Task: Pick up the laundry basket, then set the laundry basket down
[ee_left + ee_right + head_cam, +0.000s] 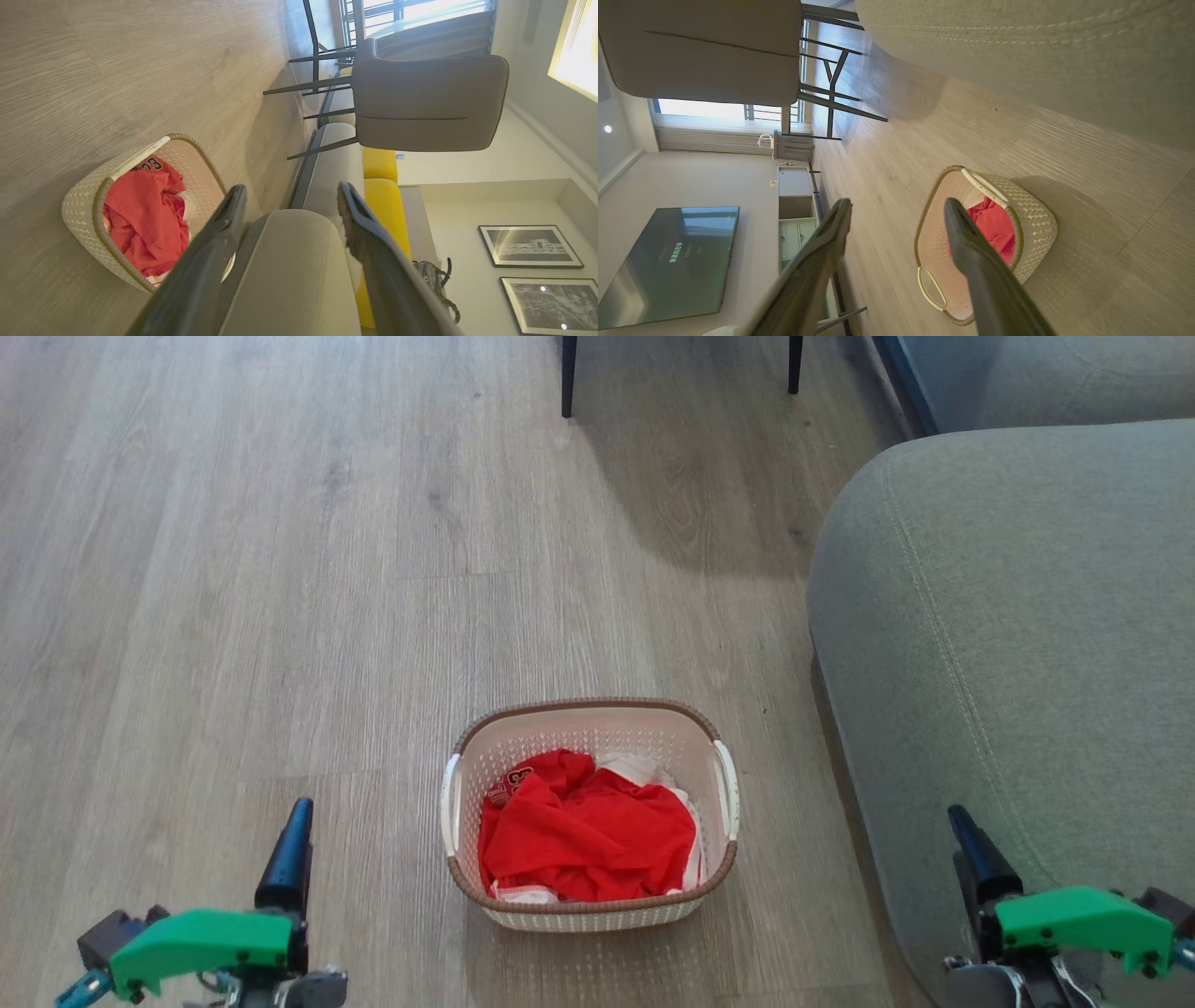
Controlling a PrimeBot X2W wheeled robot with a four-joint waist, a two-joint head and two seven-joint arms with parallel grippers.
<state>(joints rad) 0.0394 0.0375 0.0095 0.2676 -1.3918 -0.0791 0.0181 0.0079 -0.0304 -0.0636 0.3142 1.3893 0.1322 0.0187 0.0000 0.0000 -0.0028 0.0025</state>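
Clear of the laundry basket, left gripper and right gripper gape wide, empty.

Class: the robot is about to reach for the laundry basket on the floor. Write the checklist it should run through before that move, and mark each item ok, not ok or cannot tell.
1. Left gripper open and holding nothing: ok.
2. Right gripper open and holding nothing: ok.
3. Laundry basket upright on the floor, ahead and between the two grippers: ok.
4. Left handle and right handle uncovered: ok.
5. Red clothes lie inside the rim, none draped over it: ok.
6. Enough room for the right arm between the basket and the sofa: cannot tell; the gap looks narrow.
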